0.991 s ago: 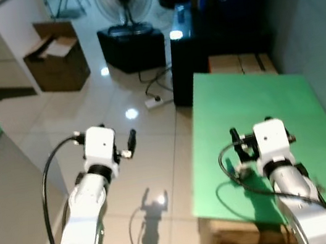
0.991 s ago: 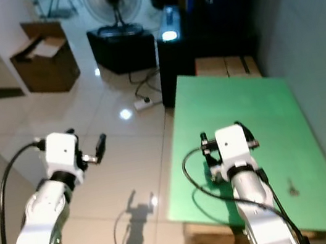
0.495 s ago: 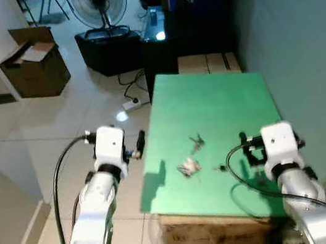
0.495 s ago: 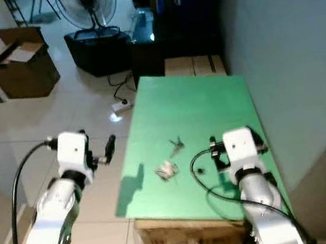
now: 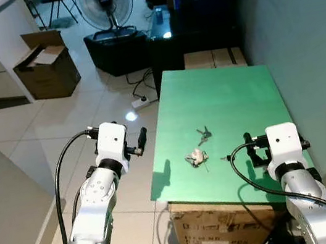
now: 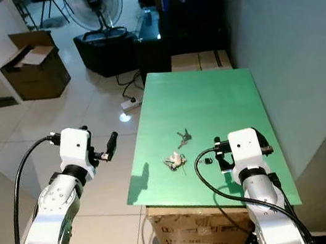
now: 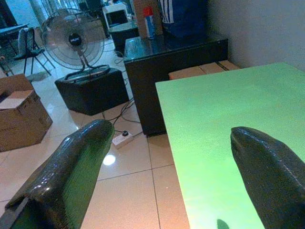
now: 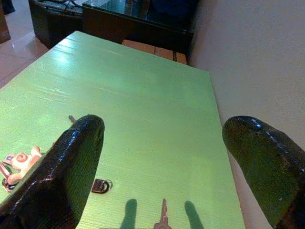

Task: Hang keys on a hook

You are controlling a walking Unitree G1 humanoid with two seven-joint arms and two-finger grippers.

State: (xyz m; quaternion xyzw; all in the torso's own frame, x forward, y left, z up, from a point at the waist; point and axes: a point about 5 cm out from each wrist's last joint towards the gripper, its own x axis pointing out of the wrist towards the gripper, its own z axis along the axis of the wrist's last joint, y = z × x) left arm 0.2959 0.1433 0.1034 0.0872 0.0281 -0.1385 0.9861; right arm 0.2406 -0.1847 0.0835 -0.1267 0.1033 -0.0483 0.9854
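A bunch of metal keys (image 5: pixel 203 133) lies near the middle of the green tabletop (image 5: pixel 227 95). Just nearer me lies a key ring with a cream figure (image 5: pixel 196 157), and a small dark fob (image 6: pixel 207 161) rests beside it. My right gripper (image 5: pixel 252 151) hovers open over the table's near right part, a little to the right of the fob; its wrist view shows the cream figure (image 8: pixel 19 161), the fob (image 8: pixel 100 185) and a single key (image 8: pixel 162 217). My left gripper (image 5: pixel 143 139) hangs open over the floor beside the table's left edge, holding nothing.
The green top rests on a cardboard box (image 5: pixel 220 237) against the grey wall (image 5: pixel 306 41). Behind it stand a black cabinet (image 5: pixel 189 36) and a fan (image 5: pixel 106 0). An open carton (image 5: pixel 47 65), a power strip (image 5: pixel 142 102) and a grey counter (image 5: pixel 3 211) are on the left.
The camera has swung right, bringing the whole green table and the keys into view. Both arms keep the same raised pose and both grippers stay open.
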